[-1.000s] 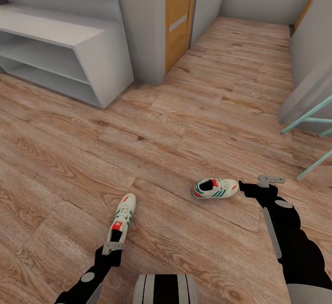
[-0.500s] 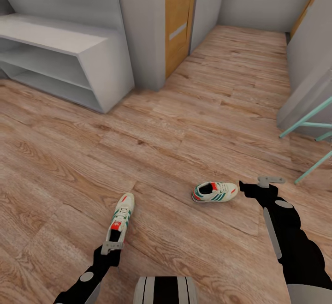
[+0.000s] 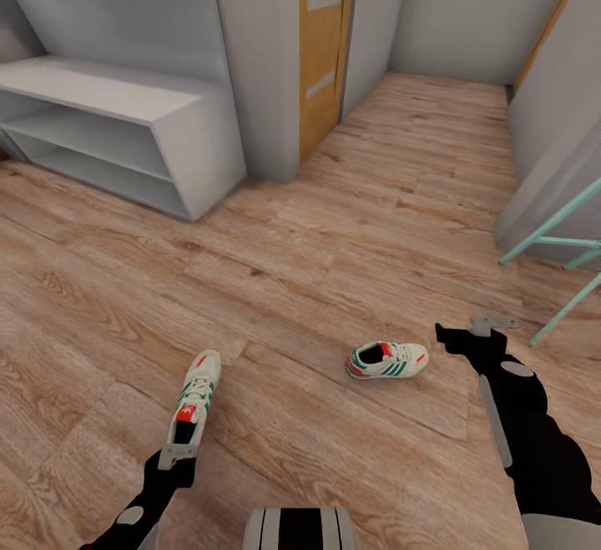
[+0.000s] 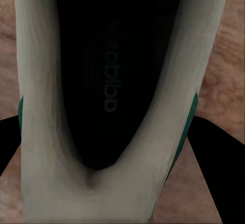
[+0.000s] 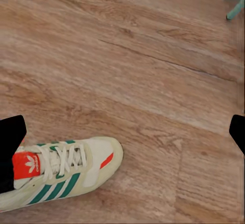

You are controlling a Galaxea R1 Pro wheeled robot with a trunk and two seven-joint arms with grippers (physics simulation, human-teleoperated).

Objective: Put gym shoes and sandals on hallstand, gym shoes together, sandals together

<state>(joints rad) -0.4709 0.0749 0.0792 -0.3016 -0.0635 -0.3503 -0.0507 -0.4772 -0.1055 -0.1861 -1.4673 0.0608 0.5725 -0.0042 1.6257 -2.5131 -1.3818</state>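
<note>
The left tool point(image 3: 179, 452) clenches the heel of one gym shoe point(image 3: 194, 396). The right tool point(image 3: 492, 325) hangs released just beside the second gym shoe point(image 3: 387, 360) on the corridor floor point(image 3: 317, 241), well apart from the hallstand point(image 3: 125, 124).

Corridor floor point(image 3: 334, 224): open planks from centre toward 12 o'clock, running between grey walls.
Hallstand point(image 3: 125, 116): stands at 10–11 o'clock against the wall; bench top and two lower shelves bare, open to the front.
Wooden door point(image 3: 321, 41): at 12 o'clock, beside a grey wall corner.
Teal frame legs point(image 3: 559, 241): slant across 3 o'clock, near the right pincer point(image 3: 492, 326).
Gym shoe point(image 3: 387, 360): on the floor at 5 o'clock, bare planks all round.
Second gym shoe point(image 3: 194, 396): at 7 o'clock, heel at the left pincer point(image 3: 179, 452).
</note>
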